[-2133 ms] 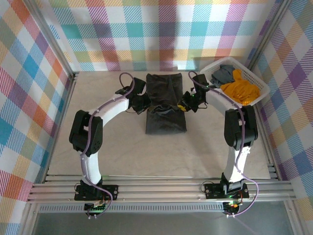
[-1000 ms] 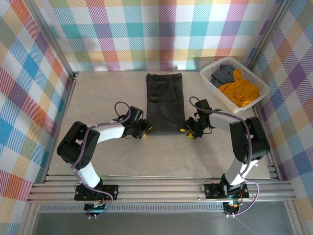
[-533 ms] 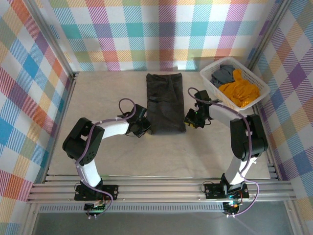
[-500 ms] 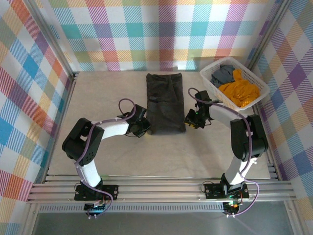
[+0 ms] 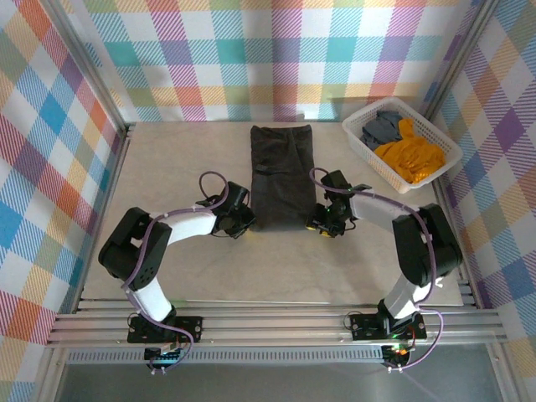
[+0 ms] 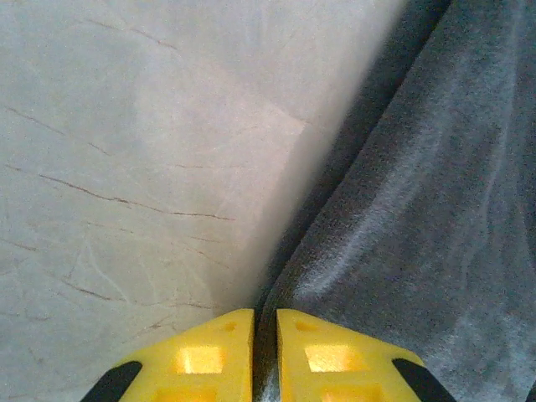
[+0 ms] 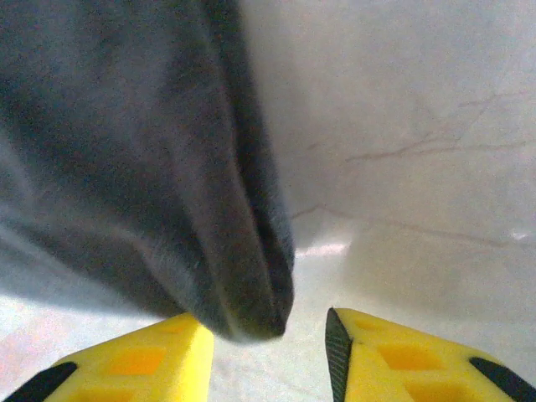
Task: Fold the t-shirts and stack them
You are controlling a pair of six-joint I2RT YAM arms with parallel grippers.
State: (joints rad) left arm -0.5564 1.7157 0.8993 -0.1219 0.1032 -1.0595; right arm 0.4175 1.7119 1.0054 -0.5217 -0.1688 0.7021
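The charcoal t-shirt (image 5: pixel 283 176) lies on the table as a long, narrow folded strip. My left gripper (image 5: pixel 245 224) sits low at its near left corner. In the left wrist view the yellow fingers (image 6: pixel 209 352) of that gripper (image 6: pixel 265 322) are close together at the cloth's edge (image 6: pixel 419 209). My right gripper (image 5: pixel 319 224) is at the near right corner. In the right wrist view its jaws (image 7: pixel 268 322) stand open, with the folded corner (image 7: pixel 126 151) hanging between them against the left finger. An orange t-shirt (image 5: pixel 410 159) and a grey one (image 5: pixel 381 126) lie in the basket.
The white lattice basket (image 5: pixel 373 159) stands at the back right beside the plaid wall. Bare marbled tabletop (image 5: pixel 184 167) stretches to the left of the strip and along the near side (image 5: pixel 276 268). Aluminium frame posts edge the table.
The left jaws have come down to the shirt's near left edge. The right gripper went a little up the right edge, then came back to the near corner. The shirt itself now lies flat.
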